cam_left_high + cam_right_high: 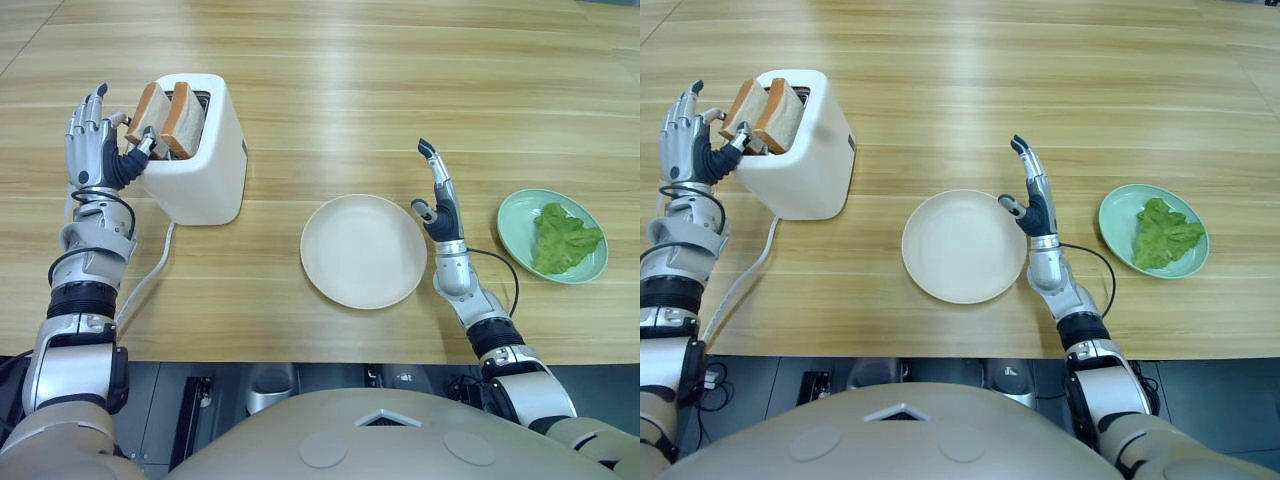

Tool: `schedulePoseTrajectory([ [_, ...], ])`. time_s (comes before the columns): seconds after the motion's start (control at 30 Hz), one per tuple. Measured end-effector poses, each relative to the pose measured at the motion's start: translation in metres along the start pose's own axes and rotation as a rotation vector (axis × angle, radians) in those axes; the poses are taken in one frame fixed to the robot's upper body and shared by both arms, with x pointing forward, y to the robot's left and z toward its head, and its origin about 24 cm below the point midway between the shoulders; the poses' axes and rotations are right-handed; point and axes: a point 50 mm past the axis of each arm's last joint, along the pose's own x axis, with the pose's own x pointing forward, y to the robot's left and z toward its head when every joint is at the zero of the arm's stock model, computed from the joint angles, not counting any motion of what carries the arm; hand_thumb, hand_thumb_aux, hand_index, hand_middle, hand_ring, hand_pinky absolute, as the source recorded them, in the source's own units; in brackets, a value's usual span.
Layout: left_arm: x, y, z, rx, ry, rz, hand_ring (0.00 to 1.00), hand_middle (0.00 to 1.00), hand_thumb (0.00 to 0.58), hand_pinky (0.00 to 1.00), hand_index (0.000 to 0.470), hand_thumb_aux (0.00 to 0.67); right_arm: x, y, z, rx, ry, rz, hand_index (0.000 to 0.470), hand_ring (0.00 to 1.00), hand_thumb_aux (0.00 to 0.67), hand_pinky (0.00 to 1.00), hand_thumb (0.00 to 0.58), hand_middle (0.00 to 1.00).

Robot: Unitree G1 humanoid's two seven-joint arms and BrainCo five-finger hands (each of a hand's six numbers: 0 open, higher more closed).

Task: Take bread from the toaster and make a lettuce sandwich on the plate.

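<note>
white toaster stands on the left part of the wooden tabletop, roughly midway btw the far and near edges. two pieces of toast stick up out of its slots, both leaning toward the tabletop's left edge: the outer bread slice and, a small gap away from it, the inner bread slice.

left robot hand is raised just beside the toaster's left face, palm side toward it, and meets the lower left edge of the outer bread slice. can't tell whether it's actually gripping that slice or only touching it. inner bread slice sits just past it, not touched by the hand.

toaster's white cord runs from its base toward the near edge.

round cream plate lies abt the middle of the tabletop, close to the near edge and well apart from the toaster. right robot hand stands on edge just beside the plate's right rim, btw the plate and a pale green bowl. its fingers are straight, pointing toward the far edge, w/ nothing held.

lettuce lies in the bowl toward the tabletop's right edge, near the right robot hand but apart from it. both slices are well apart from that hand, across the plate.
</note>
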Motion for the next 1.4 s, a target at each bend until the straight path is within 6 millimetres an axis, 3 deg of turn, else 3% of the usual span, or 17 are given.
schedulePoseTrajectory([
  [0.07, -0.001, 0.001, 0.002, -0.009, -0.004, 0.000, 0.04, 0.04, 0.580, 0.04, 0.460, 0.670, 0.000, -0.002, -0.001, -0.007, 0.002, -0.003, 0.000, 0.00, 0.000, 0.00, 0.000, 0.00],
  [0.1, -0.001, 0.002, 0.003, -0.014, -0.006, -0.002, 0.15, 0.15, 0.580, 0.15, 0.460, 0.670, 0.000, -0.002, -0.001, -0.008, 0.003, -0.005, 0.000, 0.00, 0.000, 0.00, 0.000, 0.00],
  [0.13, -0.002, 0.002, 0.005, -0.019, -0.011, -0.003, 0.31, 0.31, 0.580, 0.31, 0.460, 0.670, 0.000, -0.002, -0.001, -0.008, 0.003, -0.007, 0.000, 0.00, 0.000, 0.00, 0.000, 0.00],
  [0.17, -0.003, 0.003, 0.007, -0.029, -0.018, -0.005, 0.65, 0.65, 0.580, 0.65, 0.460, 0.670, 0.000, -0.002, -0.001, -0.008, 0.003, -0.008, 0.000, 0.00, 0.000, 0.00, 0.000, 0.00],
  [0.2, -0.004, 0.004, 0.009, -0.041, -0.022, 0.006, 0.65, 0.65, 0.580, 0.65, 0.460, 0.670, 0.001, -0.002, -0.001, -0.007, 0.002, -0.010, 0.000, 0.00, 0.000, 0.00, 0.000, 0.00],
  [0.23, -0.005, 0.005, 0.010, -0.049, -0.021, 0.013, 1.00, 1.00, 0.580, 1.00, 0.460, 0.670, 0.001, -0.002, -0.001, -0.007, 0.002, -0.011, 0.000, 0.00, 0.000, 0.00, 0.000, 0.00],
  [0.37, -0.005, 0.015, 0.018, -0.109, -0.020, 0.118, 1.00, 1.00, 0.580, 1.00, 0.460, 0.670, 0.004, 0.000, 0.001, 0.001, -0.006, -0.016, 0.000, 0.00, 0.000, 0.00, 0.000, 0.00],
  [0.67, 0.001, 0.066, 0.038, -0.271, -0.099, 0.510, 1.00, 1.00, 0.580, 1.00, 0.460, 0.670, 0.011, 0.000, 0.004, 0.005, -0.021, -0.053, 0.000, 0.00, 0.000, 0.00, 0.000, 0.00],
  [0.8, -0.012, 0.095, 0.051, -0.348, -0.198, 0.738, 1.00, 1.00, 0.580, 1.00, 0.460, 0.670, 0.011, -0.006, 0.001, -0.016, -0.022, -0.075, 0.000, 0.00, 0.000, 0.00, 0.000, 0.00],
  [0.9, -0.023, 0.103, 0.073, -0.465, -0.323, 0.746, 1.00, 1.00, 0.580, 1.00, 0.460, 0.670, 0.011, -0.017, 0.001, -0.037, -0.029, -0.118, 0.000, 0.00, 0.000, 0.00, 0.000, 0.00],
  [0.97, -0.031, 0.092, 0.101, -0.606, -0.455, 0.608, 1.00, 1.00, 0.580, 1.00, 0.460, 0.670, 0.010, -0.031, -0.001, -0.071, -0.034, -0.161, 0.000, 0.00, 0.000, 0.00, 0.000, 0.00],
  [1.07, -0.048, 0.054, 0.138, -0.794, -0.559, 0.307, 1.00, 1.00, 0.580, 1.00, 0.460, 0.670, 0.007, -0.050, -0.002, -0.125, -0.036, -0.225, 0.000, 0.00, 0.000, 0.00, 0.000, 0.00],
  [1.13, -0.068, 0.018, 0.160, -0.908, -0.580, 0.078, 1.00, 1.00, 0.580, 1.00, 0.460, 0.670, 0.002, -0.068, -0.005, -0.187, -0.025, -0.262, 0.000, 0.00, 0.000, 0.00, 0.000, 0.00],
  [1.23, -0.101, -0.025, 0.181, -1.004, -0.573, -0.216, 1.00, 1.00, 0.580, 1.00, 0.460, 0.670, -0.007, -0.095, -0.013, -0.312, 0.012, -0.289, 0.000, 0.00, 0.000, 0.00, 0.000, 0.00],
  [1.4, -0.130, -0.059, 0.196, -1.027, -0.611, -0.506, 1.00, 1.00, 0.580, 1.00, 0.460, 0.670, -0.025, -0.155, -0.027, -0.573, 0.134, -0.353, 0.000, 0.00, 0.000, 0.00, 0.000, 0.00],
])
